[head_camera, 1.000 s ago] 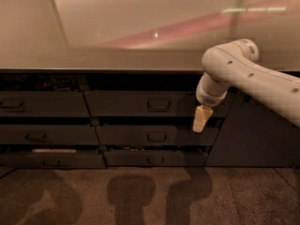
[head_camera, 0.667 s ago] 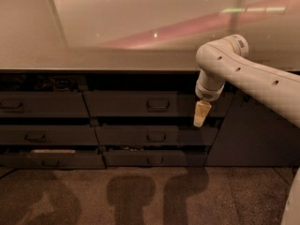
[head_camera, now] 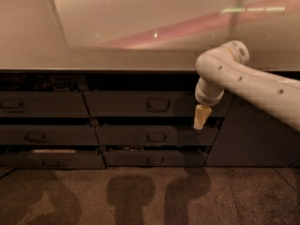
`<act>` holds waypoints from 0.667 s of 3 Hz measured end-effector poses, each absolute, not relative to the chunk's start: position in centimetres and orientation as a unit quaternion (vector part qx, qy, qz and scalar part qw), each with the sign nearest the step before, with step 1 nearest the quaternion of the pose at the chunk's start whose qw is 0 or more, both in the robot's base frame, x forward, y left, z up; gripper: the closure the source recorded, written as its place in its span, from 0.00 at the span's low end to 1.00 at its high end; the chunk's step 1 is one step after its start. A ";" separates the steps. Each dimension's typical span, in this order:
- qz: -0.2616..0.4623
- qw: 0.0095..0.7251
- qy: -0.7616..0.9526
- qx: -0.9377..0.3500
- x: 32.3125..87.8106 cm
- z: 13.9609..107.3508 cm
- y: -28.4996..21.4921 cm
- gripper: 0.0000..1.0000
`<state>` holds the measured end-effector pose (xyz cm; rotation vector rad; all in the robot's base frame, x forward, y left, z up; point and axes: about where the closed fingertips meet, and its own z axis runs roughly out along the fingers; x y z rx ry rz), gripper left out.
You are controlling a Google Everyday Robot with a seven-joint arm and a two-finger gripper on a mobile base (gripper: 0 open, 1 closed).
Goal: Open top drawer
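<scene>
The top drawer [head_camera: 126, 104] is the wide dark grey front in the middle column, just under the countertop, with a small loop handle [head_camera: 158, 104] at its centre. My gripper [head_camera: 201, 117] hangs from the white arm [head_camera: 243, 81], which comes in from the right. Its tan tip points down in front of the drawer's right end, to the right of the handle and slightly below it. It is not touching the handle.
A pale countertop [head_camera: 140, 27] overhangs the drawers. Two shorter drawers [head_camera: 154, 136] [head_camera: 154, 158] sit below the top one. A left column of drawers [head_camera: 42, 104] stands alongside. A dark cabinet panel [head_camera: 253, 135] is at the right. The brown floor [head_camera: 140, 196] shows shadows.
The arm's upper joint has shifted slightly to the left. The gripper has stayed at about the same spot near the right end of the top drawer front.
</scene>
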<state>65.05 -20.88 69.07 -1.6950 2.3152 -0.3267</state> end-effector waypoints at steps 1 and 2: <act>-0.152 0.172 0.765 -0.601 63.5 68.8 -21.2 0.00; -0.154 0.197 0.756 -0.605 64.2 68.6 -20.5 0.00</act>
